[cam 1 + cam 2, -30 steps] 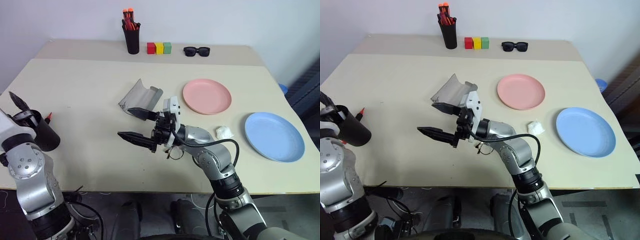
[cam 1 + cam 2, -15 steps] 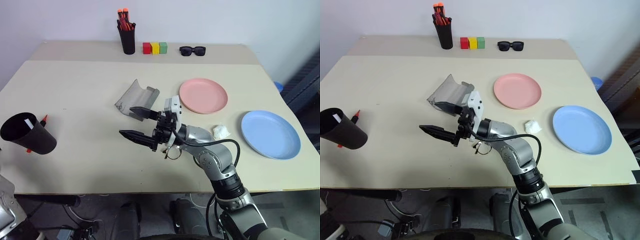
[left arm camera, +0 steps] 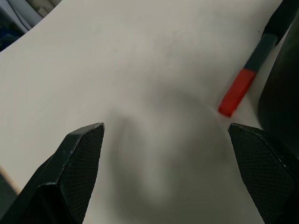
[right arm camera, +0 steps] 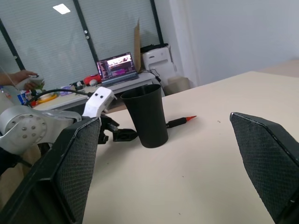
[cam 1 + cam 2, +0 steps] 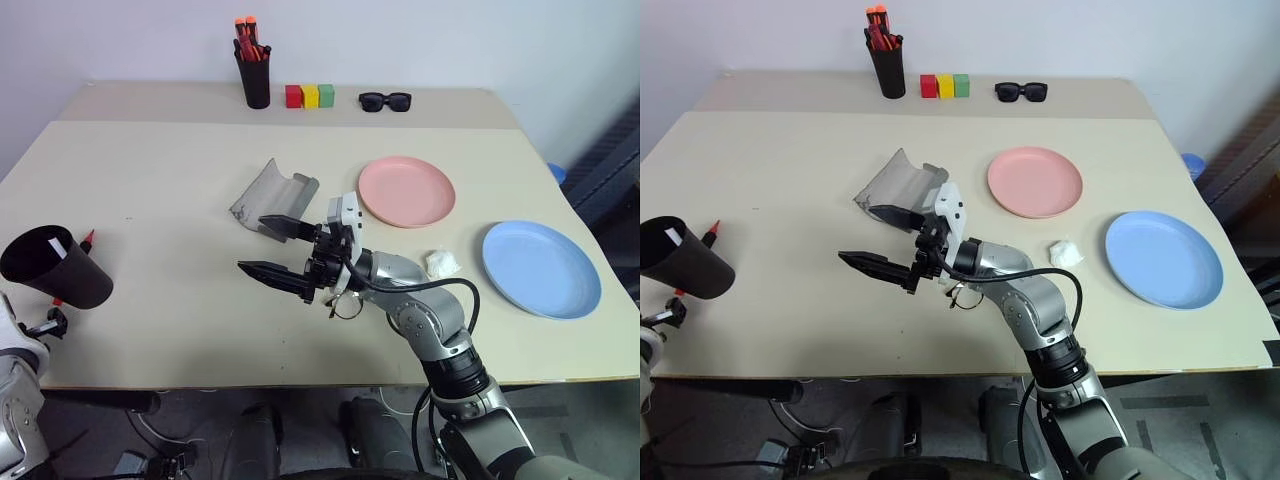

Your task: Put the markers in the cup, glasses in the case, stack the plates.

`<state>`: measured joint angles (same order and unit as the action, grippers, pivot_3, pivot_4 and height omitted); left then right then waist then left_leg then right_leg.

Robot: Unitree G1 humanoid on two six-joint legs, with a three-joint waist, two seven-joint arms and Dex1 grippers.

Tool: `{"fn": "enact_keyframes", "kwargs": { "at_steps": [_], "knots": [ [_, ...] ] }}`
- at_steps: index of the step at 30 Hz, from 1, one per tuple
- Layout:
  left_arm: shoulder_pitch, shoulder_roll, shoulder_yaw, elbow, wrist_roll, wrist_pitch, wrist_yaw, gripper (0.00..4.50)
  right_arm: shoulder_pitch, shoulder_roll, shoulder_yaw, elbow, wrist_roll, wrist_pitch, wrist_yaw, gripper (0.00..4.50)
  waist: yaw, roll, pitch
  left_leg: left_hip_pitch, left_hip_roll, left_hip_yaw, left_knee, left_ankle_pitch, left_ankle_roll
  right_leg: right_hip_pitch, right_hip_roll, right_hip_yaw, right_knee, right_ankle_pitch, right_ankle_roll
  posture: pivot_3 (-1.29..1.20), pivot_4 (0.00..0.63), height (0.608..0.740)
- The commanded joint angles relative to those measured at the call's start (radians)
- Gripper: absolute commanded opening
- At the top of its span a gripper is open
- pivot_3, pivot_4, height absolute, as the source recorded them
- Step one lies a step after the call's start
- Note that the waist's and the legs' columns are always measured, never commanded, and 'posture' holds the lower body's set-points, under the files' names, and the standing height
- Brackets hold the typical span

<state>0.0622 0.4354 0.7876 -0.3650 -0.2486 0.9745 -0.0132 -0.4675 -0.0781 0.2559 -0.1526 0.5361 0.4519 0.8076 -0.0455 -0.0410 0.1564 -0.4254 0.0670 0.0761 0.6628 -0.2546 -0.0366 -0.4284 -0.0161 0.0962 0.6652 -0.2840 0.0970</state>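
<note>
The black cup (image 5: 58,270) stands upright at the table's left edge with the white marker (image 5: 55,243) inside it. The red marker (image 5: 88,238) lies on the table against the cup's far side. My left gripper (image 3: 164,126) is open and empty, low by the table's front left corner, close to the cup. My right gripper (image 5: 251,243) hovers open and empty over the table's middle, just in front of the open grey case (image 5: 278,192). The wire-rimmed glasses (image 5: 343,303) lie under its wrist. The pink plate (image 5: 406,190) and the blue plate (image 5: 541,268) lie apart on the right.
A black pen holder (image 5: 256,75), coloured blocks (image 5: 318,96) and black sunglasses (image 5: 385,101) line the far edge. A crumpled white scrap (image 5: 443,263) lies between the plates. The right wrist view shows a person's hand (image 4: 21,77) far off.
My left gripper has dropped away from above the cup to the table's front left corner, uncovering the cup with the white marker in it. The right arm has kept still.
</note>
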Motion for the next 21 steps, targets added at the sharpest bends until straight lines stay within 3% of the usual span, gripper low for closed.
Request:
{"fn": "enact_keyframes", "kwargs": {
  "at_steps": [1, 11, 21],
  "knots": [
    [-0.012, 0.026, -0.005, 0.006, 0.016, -0.001, 0.005, 4.35, 0.002, 0.010, -0.009, -0.042, 0.018, -0.005, -0.006, 4.50, 0.000, 0.000, 0.000, 0.000, 0.000, 0.000, 0.000, 0.000, 0.000, 0.000, 0.000, 0.000, 0.000, 0.000, 0.000, 0.00, 0.150, 0.722],
    [-0.067, 0.036, -0.059, 0.054, 0.024, 0.021, 0.011, 4.35, 0.000, 0.016, -0.008, -0.038, 0.017, -0.010, -0.015, 4.50, 0.002, 0.000, 0.000, 0.000, 0.000, 0.000, -0.001, 0.000, 0.000, 0.000, -0.003, 0.000, 0.000, 0.000, 0.000, 0.00, 0.150, 0.722],
    [-0.138, 0.021, -0.033, 0.109, 0.015, 0.061, 0.030, 4.35, 0.000, 0.020, -0.012, -0.035, 0.013, -0.013, -0.024, 4.50, 0.002, 0.000, 0.000, 0.000, 0.000, 0.000, -0.001, 0.000, 0.000, 0.000, -0.003, -0.001, 0.000, 0.000, 0.000, 0.00, 0.150, 0.722]
  ]
}}
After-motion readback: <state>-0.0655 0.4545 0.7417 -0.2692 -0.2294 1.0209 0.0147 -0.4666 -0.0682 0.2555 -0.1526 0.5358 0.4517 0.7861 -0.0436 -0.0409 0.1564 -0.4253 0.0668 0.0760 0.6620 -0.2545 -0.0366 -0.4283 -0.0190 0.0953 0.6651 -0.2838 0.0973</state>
